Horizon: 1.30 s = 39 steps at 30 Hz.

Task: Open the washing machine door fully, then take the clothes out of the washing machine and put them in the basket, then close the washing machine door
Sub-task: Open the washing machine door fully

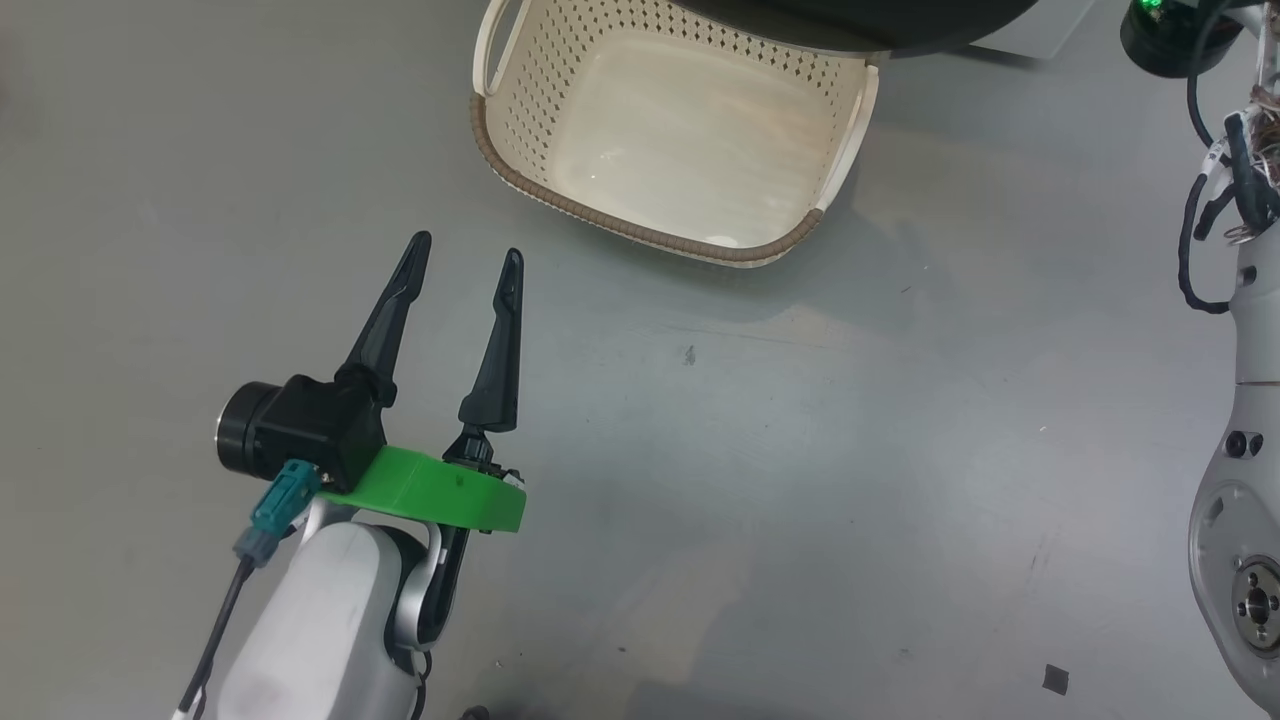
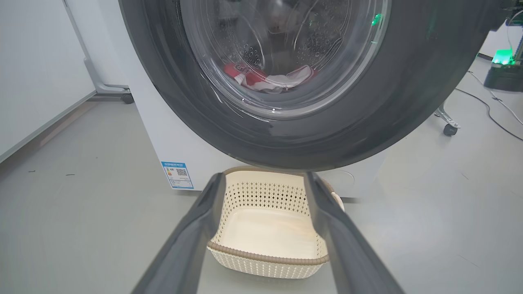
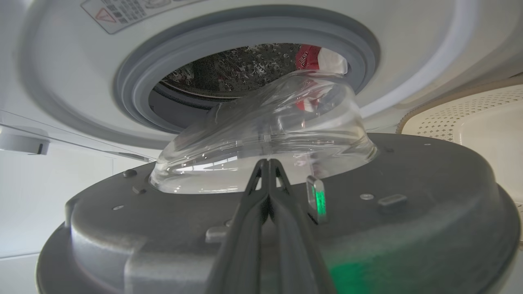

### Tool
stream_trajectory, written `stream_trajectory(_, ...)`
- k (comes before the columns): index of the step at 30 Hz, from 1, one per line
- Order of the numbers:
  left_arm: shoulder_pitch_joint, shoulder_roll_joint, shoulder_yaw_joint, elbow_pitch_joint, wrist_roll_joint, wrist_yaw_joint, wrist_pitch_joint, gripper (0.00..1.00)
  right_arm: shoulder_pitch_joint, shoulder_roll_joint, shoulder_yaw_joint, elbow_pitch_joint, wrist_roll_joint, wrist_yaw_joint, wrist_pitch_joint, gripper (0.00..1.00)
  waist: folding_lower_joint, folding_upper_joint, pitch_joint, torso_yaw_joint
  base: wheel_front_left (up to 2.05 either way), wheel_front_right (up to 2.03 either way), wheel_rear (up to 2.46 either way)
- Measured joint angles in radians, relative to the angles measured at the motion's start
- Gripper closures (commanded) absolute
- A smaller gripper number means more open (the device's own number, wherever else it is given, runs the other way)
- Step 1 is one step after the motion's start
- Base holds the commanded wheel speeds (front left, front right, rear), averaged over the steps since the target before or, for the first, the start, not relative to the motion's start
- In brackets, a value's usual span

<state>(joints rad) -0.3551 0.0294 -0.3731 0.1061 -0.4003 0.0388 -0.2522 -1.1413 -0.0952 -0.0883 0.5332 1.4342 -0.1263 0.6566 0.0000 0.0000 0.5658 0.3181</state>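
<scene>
The right gripper (image 3: 267, 163) is pressed shut on nothing, tips at the inner face of the door (image 3: 408, 228); the left gripper (image 1: 467, 250) is held wide and empty, the basket (image 1: 640, 228) at its 1 o'clock; the door is judged only partly opened; the clothes (image 3: 308, 57) lie in the washing machine (image 3: 61, 81); nothing is in the basket; emptying and closing are left. On the blue sticker (image 2: 178, 174) a square code is made out, on the warning label (image 3: 122, 10) a red triangle; no writing can be read.

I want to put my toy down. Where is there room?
Bare floor lies between the open left gripper and the right arm. The basket is empty too. It's crowded by the door, which hangs over the basket's far end.
</scene>
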Motion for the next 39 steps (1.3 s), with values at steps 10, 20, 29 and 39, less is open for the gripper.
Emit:
stream_trajectory(10, -0.007, 0.000, -0.001, 0.012, 0.000, 0.006, 0.000, 0.00, 0.020, 0.003, 0.022, 0.064, 0.022, 0.000, 0.061, 1.00, 0.0000, 0.0000, -0.029, -0.009, 0.00, 0.00, 0.00)
stream_trajectory(20, -0.006, 0.000, -0.001, 0.021, 0.000, 0.007, 0.000, 0.00, 0.059, 0.007, 0.026, 0.101, 0.042, 0.000, 0.093, 1.00, 0.0000, 0.0000, -0.072, -0.015, 0.00, 0.00, 0.00)
stream_trajectory(29, 0.005, 0.000, 0.005, 0.023, 0.001, 0.009, 0.000, 0.00, 0.090, 0.013, 0.077, 0.125, 0.045, 0.000, 0.139, 1.00, 0.0000, 0.0000, -0.107, -0.025, 0.00, 0.00, 0.00)
stream_trajectory(39, 0.009, 0.000, 0.004, 0.023, 0.007, 0.009, 0.000, 0.00, 0.114, 0.017, 0.120, 0.124, 0.088, 0.000, 0.176, 1.00, 0.0000, 0.0000, -0.123, -0.031, 0.00, 0.00, 0.00)
